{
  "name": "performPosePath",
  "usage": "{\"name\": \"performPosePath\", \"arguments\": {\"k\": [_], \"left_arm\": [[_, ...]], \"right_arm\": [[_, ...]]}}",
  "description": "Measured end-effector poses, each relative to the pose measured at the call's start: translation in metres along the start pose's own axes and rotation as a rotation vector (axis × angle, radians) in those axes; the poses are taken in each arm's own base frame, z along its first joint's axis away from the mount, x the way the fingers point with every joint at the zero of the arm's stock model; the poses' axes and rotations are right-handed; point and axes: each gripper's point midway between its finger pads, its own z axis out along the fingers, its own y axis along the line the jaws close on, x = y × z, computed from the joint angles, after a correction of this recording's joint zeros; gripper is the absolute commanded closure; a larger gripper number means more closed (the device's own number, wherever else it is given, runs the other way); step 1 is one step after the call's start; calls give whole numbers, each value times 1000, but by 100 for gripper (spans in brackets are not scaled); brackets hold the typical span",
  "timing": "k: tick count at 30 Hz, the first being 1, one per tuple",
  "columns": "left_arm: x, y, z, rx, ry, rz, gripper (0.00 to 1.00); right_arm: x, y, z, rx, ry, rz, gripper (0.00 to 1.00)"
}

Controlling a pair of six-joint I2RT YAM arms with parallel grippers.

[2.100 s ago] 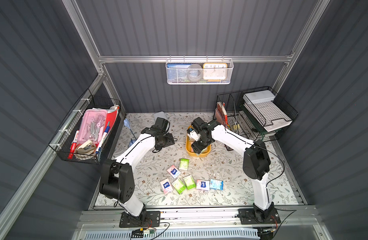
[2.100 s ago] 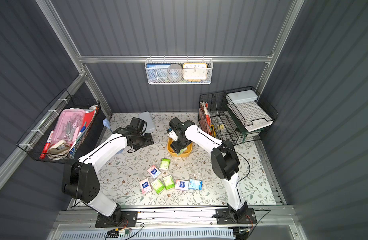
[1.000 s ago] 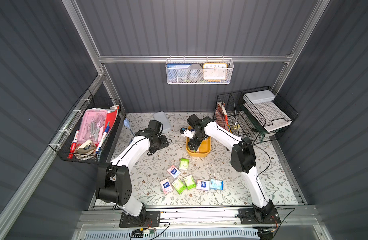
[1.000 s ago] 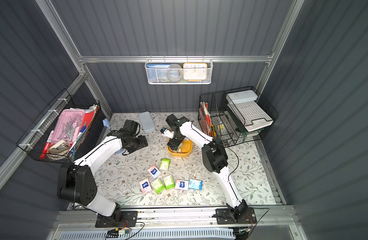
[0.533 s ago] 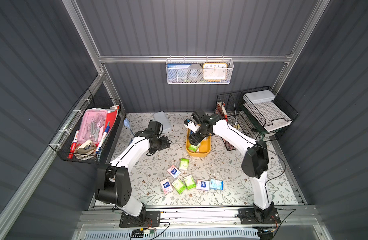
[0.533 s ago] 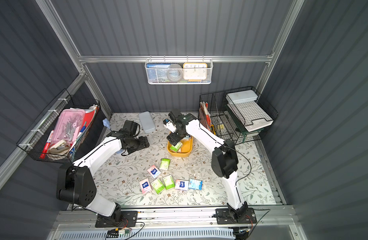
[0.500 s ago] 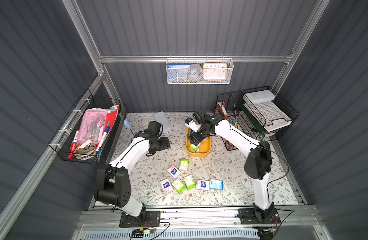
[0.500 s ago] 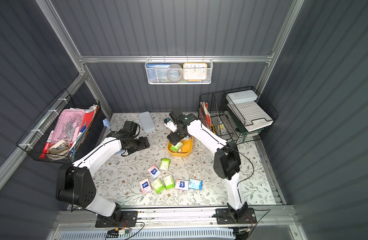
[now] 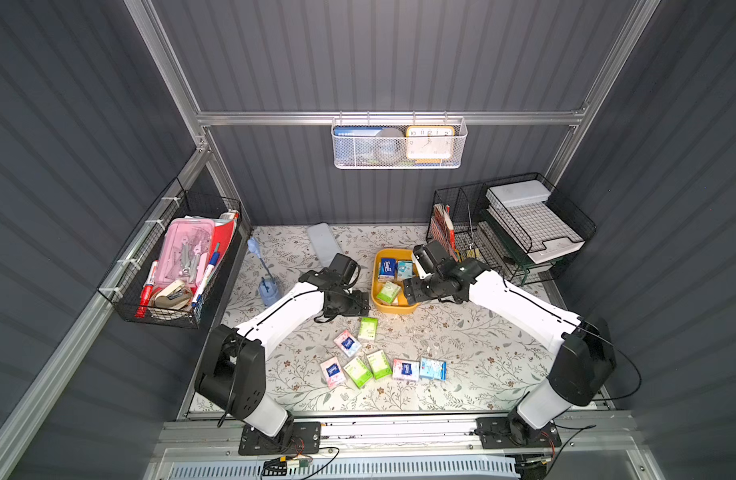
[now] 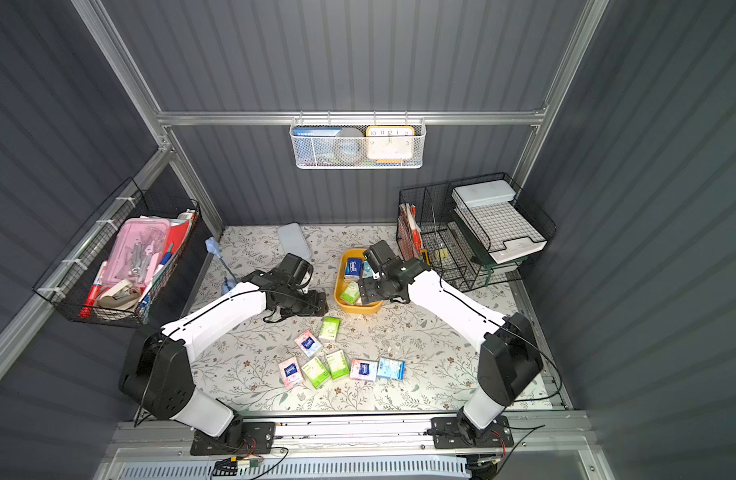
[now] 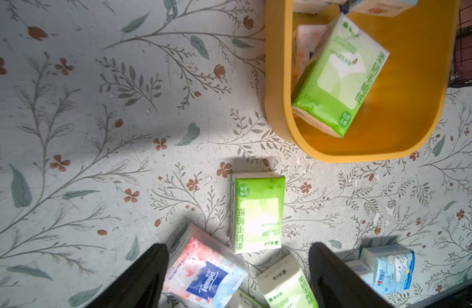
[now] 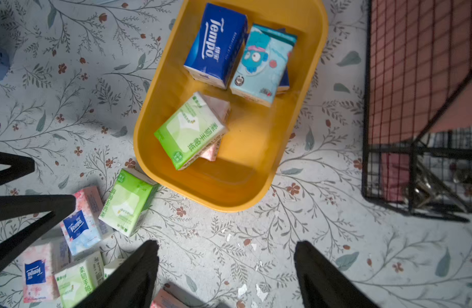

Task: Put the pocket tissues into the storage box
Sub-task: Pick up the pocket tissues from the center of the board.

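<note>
The yellow storage box [image 9: 393,308] [image 10: 358,309] holds a dark blue packet [image 12: 216,45], a light blue one [image 12: 261,64] and a green one [image 12: 192,130] lying on a pink one. Several more pocket tissues lie on the floral mat in front of it: a green packet [image 9: 368,328] [image 11: 257,213], a pink-white one [image 9: 347,343] and a row nearer the front [image 9: 378,364]. My left gripper [image 9: 361,306] [image 11: 237,248] is open and empty, just left of the box's front corner, above the green packet. My right gripper [image 9: 410,291] [image 12: 226,244] is open and empty beside the box's right front.
A grey flat case [image 9: 323,245] and a blue brush holder [image 9: 268,287] lie at the back left. A black wire rack [image 9: 482,232] stands close to the box's right. A wire basket [image 9: 170,266] hangs on the left wall.
My right gripper has drawn back from over the box to its right front side. The left gripper has moved right and forward, toward the box's front corner.
</note>
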Motion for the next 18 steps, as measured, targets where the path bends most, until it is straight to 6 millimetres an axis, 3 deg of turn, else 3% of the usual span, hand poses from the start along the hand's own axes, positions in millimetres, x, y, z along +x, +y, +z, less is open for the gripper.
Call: {"name": "performPosePath", "arguments": {"k": [7, 18], "left_arm": [[25, -19, 29, -14, 96, 73, 11], [38, -16, 55, -62, 158, 91, 14]], "right_arm": [[18, -23, -15, 28, -81, 169, 15], [9, -34, -17, 40, -116, 262, 15]]}}
